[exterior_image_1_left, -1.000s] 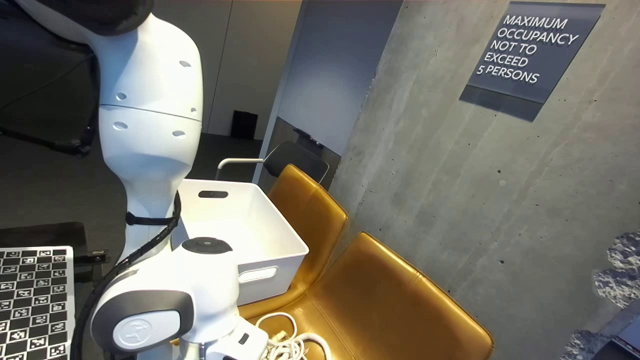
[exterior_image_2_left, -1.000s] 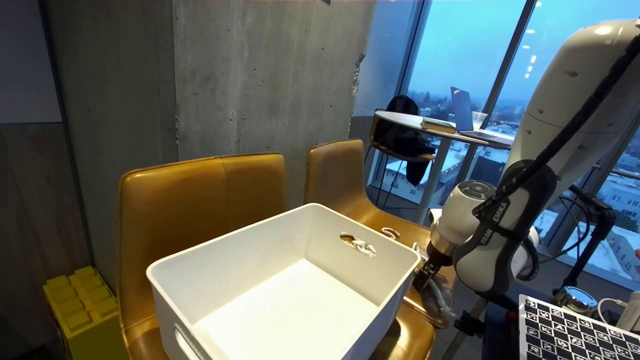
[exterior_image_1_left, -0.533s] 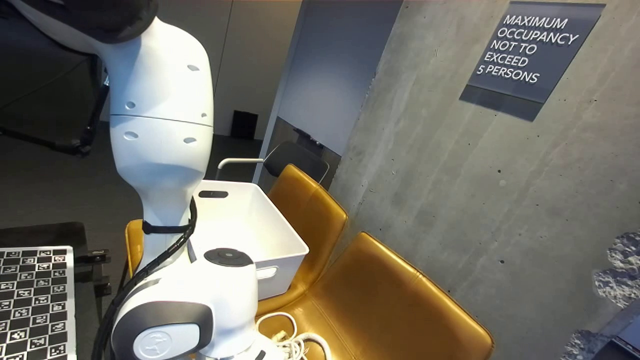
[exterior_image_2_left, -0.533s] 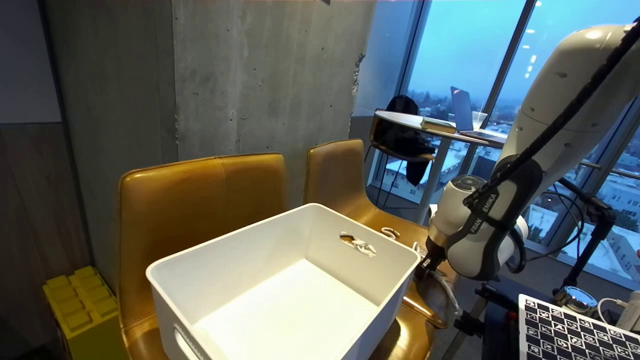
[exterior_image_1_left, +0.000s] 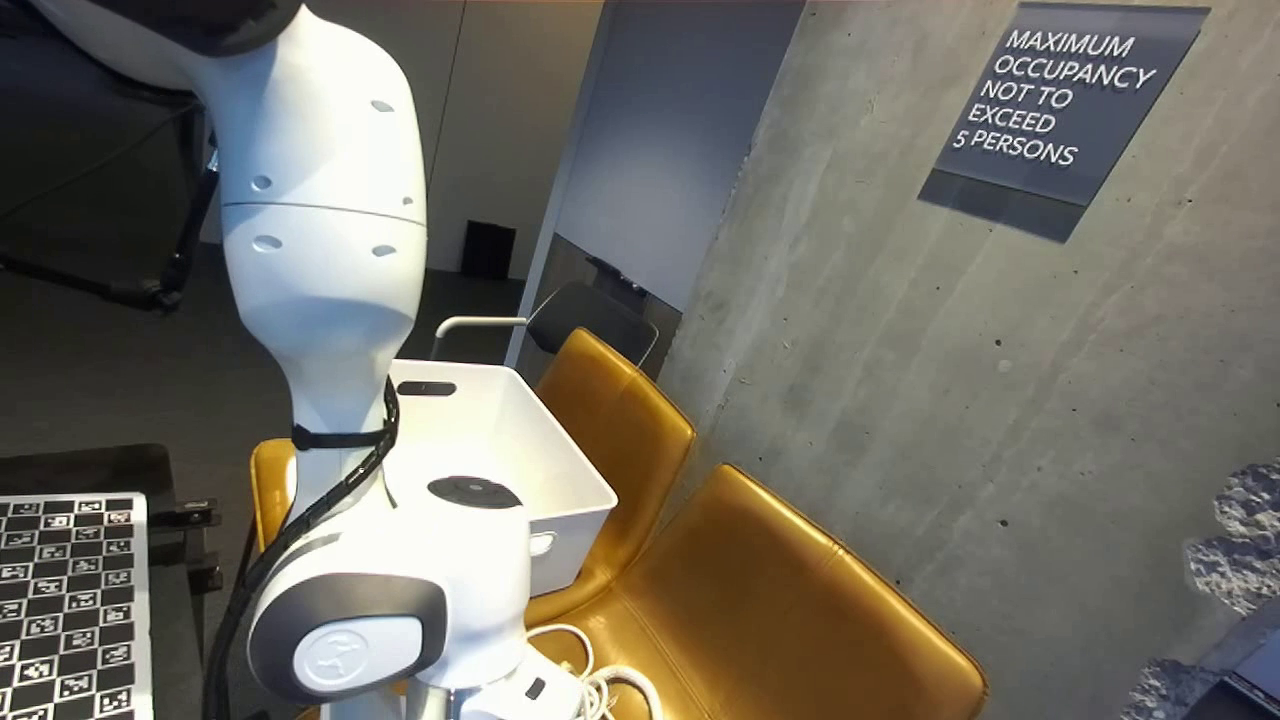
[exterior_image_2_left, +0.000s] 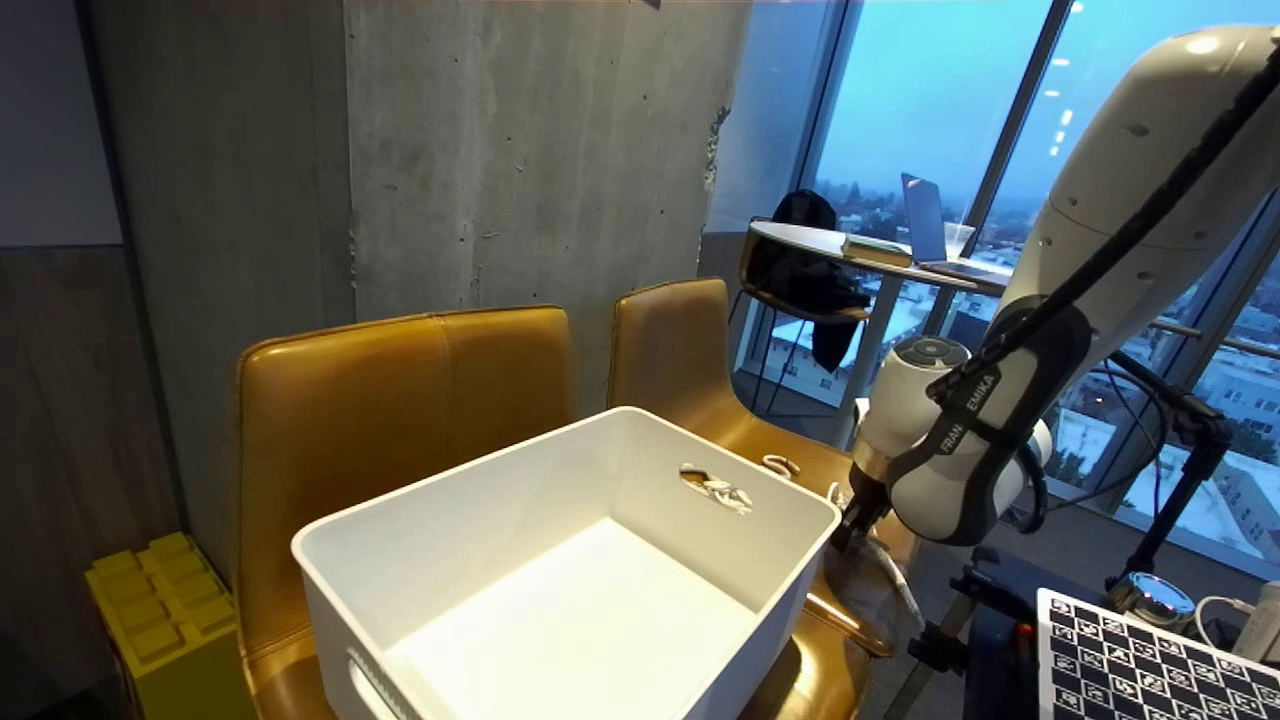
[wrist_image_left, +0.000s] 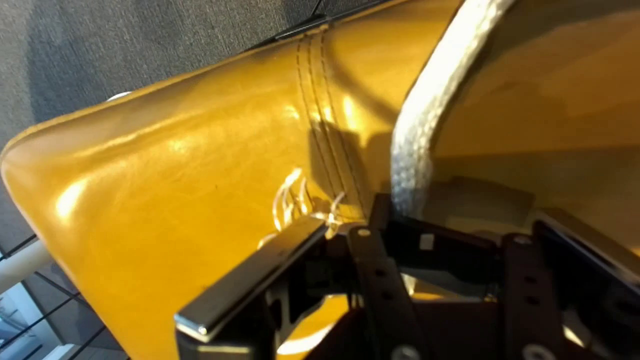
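Tan leather and grey concrete frame the scene: a deep white plastic bin (exterior_image_2_left: 500, 520) stands on a tan leather chair (exterior_image_2_left: 400, 400), its end wall rising near the black two-fingered end effector (exterior_image_2_left: 850, 532), with a second tan leather chair (exterior_image_1_left: 780, 590) alongside. Behind them stands a bare concrete wall (exterior_image_2_left: 540, 180), bearing a blue-grey occupancy sign (exterior_image_1_left: 1060, 110). A yellow studded block (exterior_image_2_left: 165, 620) sits near the bin's chair, and a black-and-white checkered board (exterior_image_2_left: 1160, 650) fills a lower corner in an exterior view. The white robot arm (exterior_image_1_left: 330, 310) hides part of the bin in an exterior view, where the fingertips fall outside the frame. A whitish braided rope (wrist_image_left: 412, 155) is pinched between the end effector's closed fingers, running to the top edge of the wrist view and trailing down in an exterior view. Loose white cord (exterior_image_1_left: 595, 690) lies looped on the second chair's seat; whether it joins the rope cannot be told. Counted: one gripped rope, one bin with two handle slots, two tan chair backs, one sign, one block, one board.
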